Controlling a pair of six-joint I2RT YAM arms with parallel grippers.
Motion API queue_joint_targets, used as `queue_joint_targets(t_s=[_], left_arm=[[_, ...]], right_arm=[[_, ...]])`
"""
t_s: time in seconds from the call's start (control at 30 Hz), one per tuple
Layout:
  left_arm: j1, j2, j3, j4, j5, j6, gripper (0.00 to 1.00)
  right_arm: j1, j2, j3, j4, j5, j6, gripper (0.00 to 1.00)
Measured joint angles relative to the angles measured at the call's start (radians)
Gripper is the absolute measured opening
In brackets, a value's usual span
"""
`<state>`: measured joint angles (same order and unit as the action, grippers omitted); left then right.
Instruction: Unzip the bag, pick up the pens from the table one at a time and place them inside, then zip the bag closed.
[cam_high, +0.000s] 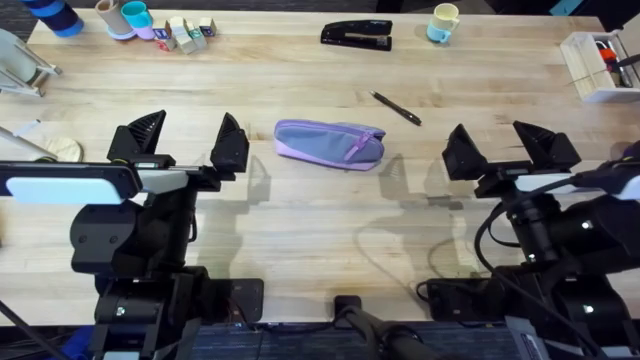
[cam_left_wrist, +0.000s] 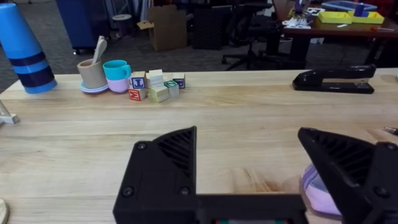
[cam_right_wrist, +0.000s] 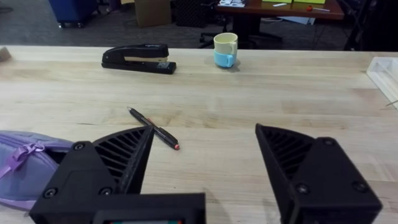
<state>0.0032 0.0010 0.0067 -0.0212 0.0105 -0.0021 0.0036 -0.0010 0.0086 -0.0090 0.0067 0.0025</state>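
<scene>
Progress: nothing done. Lavender and grey-blue fabric pouch (cam_high: 329, 144) is seen zipped at mid pale plank table (cam_high: 300, 230); slim black pen (cam_high: 396, 107) lies just beyond. Left gripper (cam_high: 188, 145) and right gripper (cam_high: 510, 150) are spread wide, empty, flanking it.

Bag (cam_high: 330, 144) lies mid table (cam_high: 300, 240) w/ bare wood all round. Left gripper (cam_high: 189, 145) sits just beside its left end, right gripper (cam_high: 510, 150) well apart on the right; both wide open. Pen (cam_high: 396, 108) lies alone, near bag's far right. Stapler (cam_high: 356, 35), mug (cam_high: 441, 23), blocks (cam_high: 186, 34) & cups (cam_high: 135, 17) line the far edge, out of the way.
</scene>
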Motion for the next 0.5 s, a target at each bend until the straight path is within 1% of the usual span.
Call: queue_joint_targets(t_s=[0.5], left_arm=[[0.000, 0.000, 0.000, -0.001, 0.004, 0.003, 0.994]], right_arm=[[0.000, 0.000, -0.001, 0.013, 0.000, -0.003, 0.996]])
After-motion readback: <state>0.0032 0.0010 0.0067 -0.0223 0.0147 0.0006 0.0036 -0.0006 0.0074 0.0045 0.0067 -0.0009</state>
